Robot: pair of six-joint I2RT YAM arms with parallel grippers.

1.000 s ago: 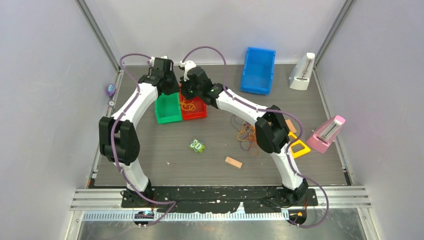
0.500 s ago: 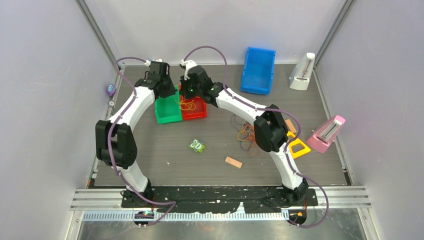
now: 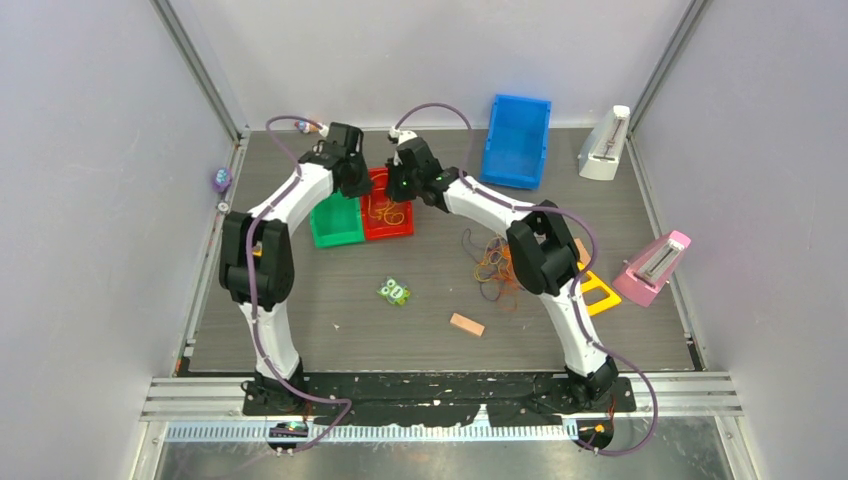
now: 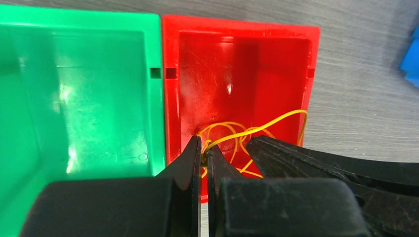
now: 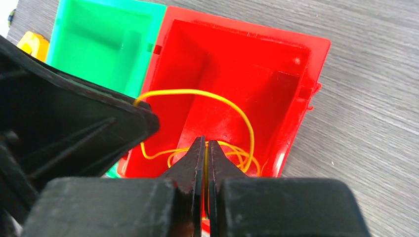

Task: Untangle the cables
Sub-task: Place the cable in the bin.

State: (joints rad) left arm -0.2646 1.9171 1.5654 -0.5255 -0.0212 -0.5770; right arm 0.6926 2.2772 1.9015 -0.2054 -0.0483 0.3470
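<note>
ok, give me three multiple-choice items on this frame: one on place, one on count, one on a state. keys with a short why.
1. The orange cable at the left fingers lies in: A) green bin B) red bin C) blue bin
2. Bins on the table: A) one B) two C) three
3. The left fingers are: A) shut on the cable B) wide open C) out of view

Key:
1 B, its loops rest on the red floor in both wrist views.
2 C, green, red and blue bins show from above.
3 A, the strand comes out from between the closed tips.
</note>
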